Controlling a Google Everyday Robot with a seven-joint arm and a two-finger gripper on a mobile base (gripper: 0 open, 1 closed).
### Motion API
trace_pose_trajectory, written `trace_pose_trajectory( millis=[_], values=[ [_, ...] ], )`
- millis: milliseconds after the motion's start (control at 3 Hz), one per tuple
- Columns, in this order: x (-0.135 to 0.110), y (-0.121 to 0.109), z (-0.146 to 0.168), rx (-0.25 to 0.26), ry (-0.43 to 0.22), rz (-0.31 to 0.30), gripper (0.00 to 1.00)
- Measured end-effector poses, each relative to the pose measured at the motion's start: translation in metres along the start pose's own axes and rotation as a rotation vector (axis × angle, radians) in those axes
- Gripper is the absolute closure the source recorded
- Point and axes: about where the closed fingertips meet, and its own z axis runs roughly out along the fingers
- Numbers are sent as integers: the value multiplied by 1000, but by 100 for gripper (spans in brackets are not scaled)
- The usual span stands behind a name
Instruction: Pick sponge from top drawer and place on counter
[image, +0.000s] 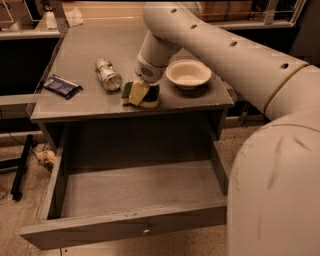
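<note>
1. The hand (139, 91) is down at the front edge of the tabletop (85, 55), right on the sponge (151, 95) — gripping or let go, I cannot tell.
2. The sponge sits on the tabletop, between a tipped can (108, 75) and a white bowl (188, 73).
3. The top drawer (125, 227) stands pulled open below.

The sponge (152, 94), dark green over a yellow layer, lies flat at the front edge of the counter (75, 55), a matte grey top. The gripper (138, 93) sits down on it. Below, the top drawer (100, 231) stands pulled wide open, its small knob centred on the front panel.
</note>
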Motion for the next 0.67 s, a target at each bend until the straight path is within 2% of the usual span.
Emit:
trace_pose_trajectory(
  millis=[333,667],
  values=[
    [0,0,0,0,0,0,12],
    [0,0,0,0,0,0,0]
  ],
)
